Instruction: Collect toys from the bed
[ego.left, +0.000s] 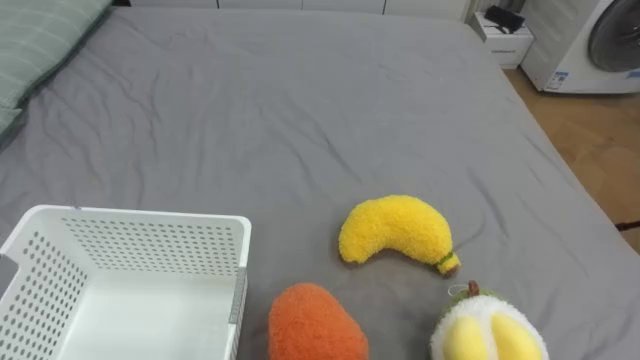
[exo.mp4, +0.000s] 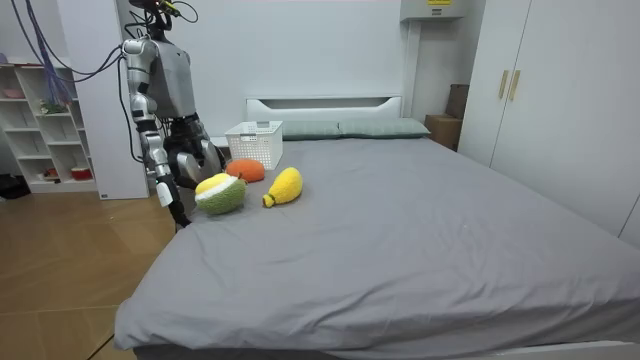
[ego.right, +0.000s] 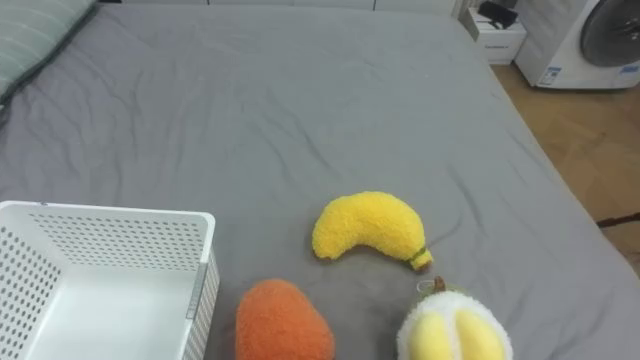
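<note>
Grey bed (ego.left: 300, 100), robot standing alongside. Its right hand (exo.mp4: 171, 196) hangs low at the mattress edge, too small to tell whether it is open or closed. Just beyond it lie a green-and-white plush fruit (ego.left: 488, 332) and an orange plush (ego.left: 315, 325). Further off are a plush banana (ego.left: 395, 230) and a white perforated basket (ego.left: 150, 235).

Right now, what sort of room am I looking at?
Most likely a bedroom: a wide grey bed, pillows against its headboard, and tall wardrobe doors beside it.
</note>
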